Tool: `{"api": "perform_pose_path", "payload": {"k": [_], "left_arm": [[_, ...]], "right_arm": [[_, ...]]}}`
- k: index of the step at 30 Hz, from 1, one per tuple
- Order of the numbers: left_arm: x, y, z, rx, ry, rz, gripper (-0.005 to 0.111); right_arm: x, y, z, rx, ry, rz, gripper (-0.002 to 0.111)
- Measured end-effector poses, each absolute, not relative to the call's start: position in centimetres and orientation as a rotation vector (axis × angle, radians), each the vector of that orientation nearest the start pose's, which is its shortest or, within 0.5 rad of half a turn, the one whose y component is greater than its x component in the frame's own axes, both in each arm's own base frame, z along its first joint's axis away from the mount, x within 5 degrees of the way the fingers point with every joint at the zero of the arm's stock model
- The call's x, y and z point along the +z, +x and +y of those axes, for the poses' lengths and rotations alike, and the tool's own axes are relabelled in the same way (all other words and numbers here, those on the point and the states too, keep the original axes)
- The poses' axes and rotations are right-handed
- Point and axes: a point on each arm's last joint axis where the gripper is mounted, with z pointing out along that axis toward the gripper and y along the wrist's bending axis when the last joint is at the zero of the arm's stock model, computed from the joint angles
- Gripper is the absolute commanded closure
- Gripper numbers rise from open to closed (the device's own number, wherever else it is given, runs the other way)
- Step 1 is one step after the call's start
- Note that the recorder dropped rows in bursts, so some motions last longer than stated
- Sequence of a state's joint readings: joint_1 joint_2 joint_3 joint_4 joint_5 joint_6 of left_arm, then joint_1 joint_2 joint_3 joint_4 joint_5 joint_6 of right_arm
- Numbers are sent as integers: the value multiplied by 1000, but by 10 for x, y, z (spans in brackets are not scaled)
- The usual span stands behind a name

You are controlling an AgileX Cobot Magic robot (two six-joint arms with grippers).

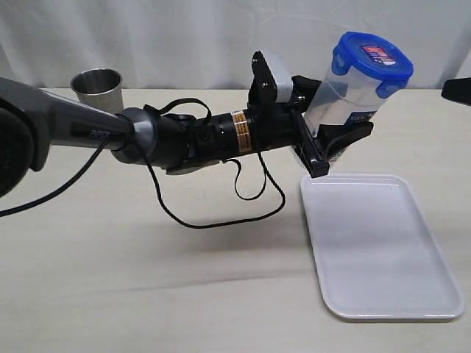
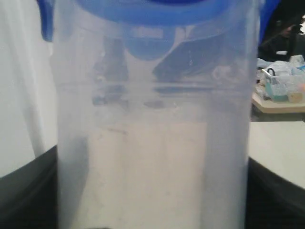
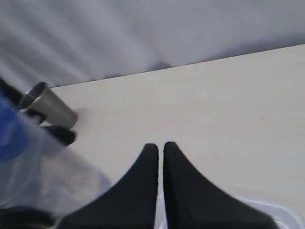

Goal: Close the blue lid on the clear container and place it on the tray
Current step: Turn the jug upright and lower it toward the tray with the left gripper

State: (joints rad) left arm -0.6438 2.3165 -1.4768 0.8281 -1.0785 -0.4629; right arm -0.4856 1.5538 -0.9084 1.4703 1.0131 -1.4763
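Exterior view: a pale beige tabletop (image 1: pixel 147 279) fills the lower part of the scene, matte and faintly grained; behind it hangs a white pleated curtain (image 1: pixel 184 37) that closes off the back. The tray (image 1: pixel 383 250) lies flat on the right side of the table, white and glossy with a low rim; a grey steel cup (image 1: pixel 98 87) stands upright at the far left, close to the curtain. The left arm reaches across the middle with a black cable (image 1: pixel 221 213) looping beneath it; the left gripper (image 1: pixel 343 108) is clamped on the lower body of the clear container (image 1: pixel 353 88), which it holds tilted, clear of the table and near the tray's far corner. The blue lid (image 1: pixel 372 62) sits on the container's mouth, sticker face up; its flaps are folded down against the container's sides. The right gripper (image 3: pixel 159 157) hangs over the table, its two black fingers pressed together and holding nothing; only its tip shows at the right edge of the exterior view. Past the container in the left wrist view, beyond the table edge, a cluttered shelf (image 2: pixel 281 88) with small boxes shows in a darker part of the room.
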Motion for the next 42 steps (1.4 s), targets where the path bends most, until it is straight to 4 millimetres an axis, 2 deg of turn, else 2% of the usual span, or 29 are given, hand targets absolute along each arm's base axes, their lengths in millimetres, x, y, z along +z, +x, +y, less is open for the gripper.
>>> {"api": "perform_pose_path", "payload": {"k": [5,12,16,26,35,42], "left_arm": [[146,357,-353,-1019,1003,1146,107],[148,341,-382,-1056,1045,1096,107],[149,334,-391,-1058,1064,1094,107],[130,341,-394,-937,1082,1365,107],[129,342,-394,-954,1065,1406,107],[105,340,-396,-997,1071,1466,107]], "right_arm": [[266,290,-59,929,-186,1959,104],[267,290,-58,940,-194,1953,104],[267,290,-58,946,-191,1945,104],[268,289,-57,962,-206,1938,104],[269,289,-57,961,-204,1930,104],[269,289,-57,958,-207,1929,104]]}}
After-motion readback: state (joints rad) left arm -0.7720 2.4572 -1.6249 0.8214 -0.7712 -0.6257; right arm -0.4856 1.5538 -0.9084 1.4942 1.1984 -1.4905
